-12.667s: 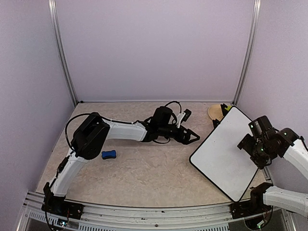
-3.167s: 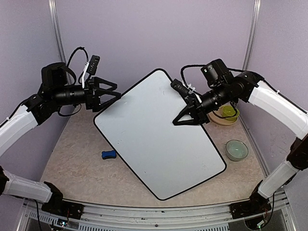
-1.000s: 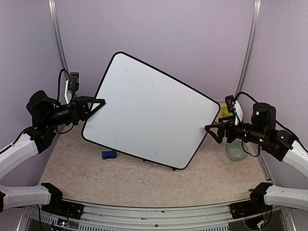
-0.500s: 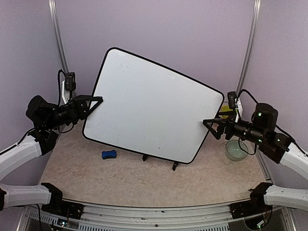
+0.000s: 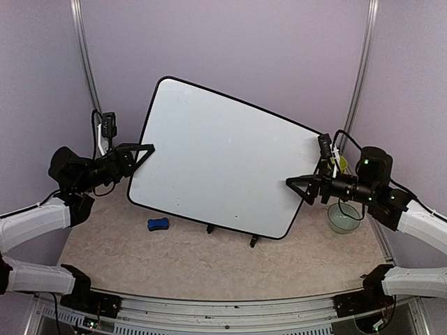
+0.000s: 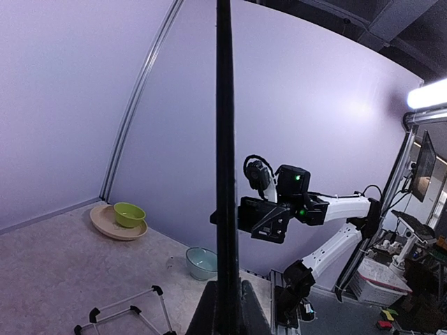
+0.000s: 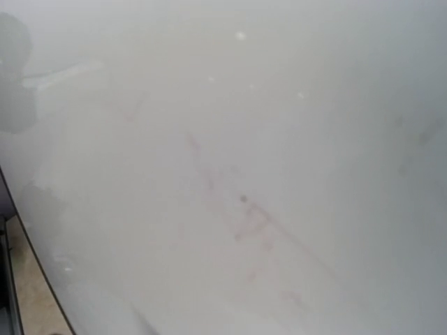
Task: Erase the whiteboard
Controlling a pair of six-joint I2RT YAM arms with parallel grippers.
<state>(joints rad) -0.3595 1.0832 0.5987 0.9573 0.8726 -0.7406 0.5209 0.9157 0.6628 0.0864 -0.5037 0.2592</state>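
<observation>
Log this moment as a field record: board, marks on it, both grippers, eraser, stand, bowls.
board: whiteboard, upright and tilted, upper left corner highest
marks: faint reddish traces in the right wrist view
left gripper: shut on the board's left edge
right gripper: open, at the board's lower right edge; contact unclear
eraser: blue block lying on the table, untouched
stand: black wire stand, feet showing below the board
bowls: pale bowl on the table; lime bowl on a tan plate
</observation>
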